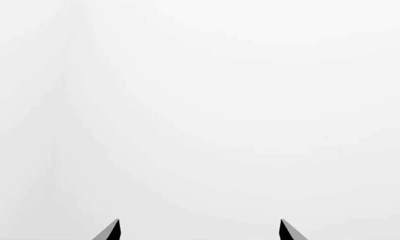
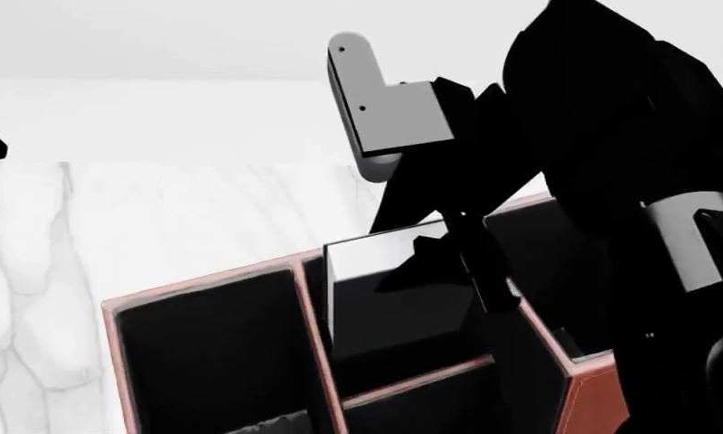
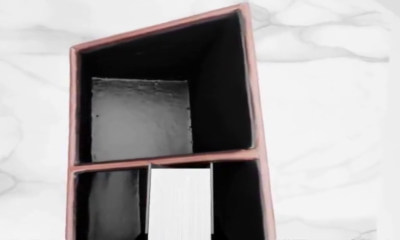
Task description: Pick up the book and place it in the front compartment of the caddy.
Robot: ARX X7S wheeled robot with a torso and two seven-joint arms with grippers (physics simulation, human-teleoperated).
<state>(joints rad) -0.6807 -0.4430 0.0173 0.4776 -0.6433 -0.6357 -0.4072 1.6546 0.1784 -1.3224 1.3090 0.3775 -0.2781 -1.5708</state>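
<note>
The caddy [image 2: 205,287] is reddish-brown with pink rims and black lining. The book [image 2: 380,253] stands upright inside its middle cell, white page edges up, behind a low pink-rimmed divider [image 2: 416,380]. My right gripper [image 2: 464,262] comes down from the black arm onto the book's right edge and appears shut on it. In the right wrist view the book [image 3: 180,205] fills the space between the jaws, in the nearer of two divided cells of the caddy [image 3: 250,75]; the fingertips just show at the bottom edge, on either side of the book. My left gripper [image 1: 200,230] is open and empty over a blank white surface.
A wide undivided cell [image 2: 205,362] lies left of the book. A taller cell with a reddish-brown wall [image 2: 596,398] stands on the right, under my right arm. The caddy rests on a white marble tabletop [image 2: 156,217]. The farther divided cell [image 3: 140,117] shows a bare grey floor.
</note>
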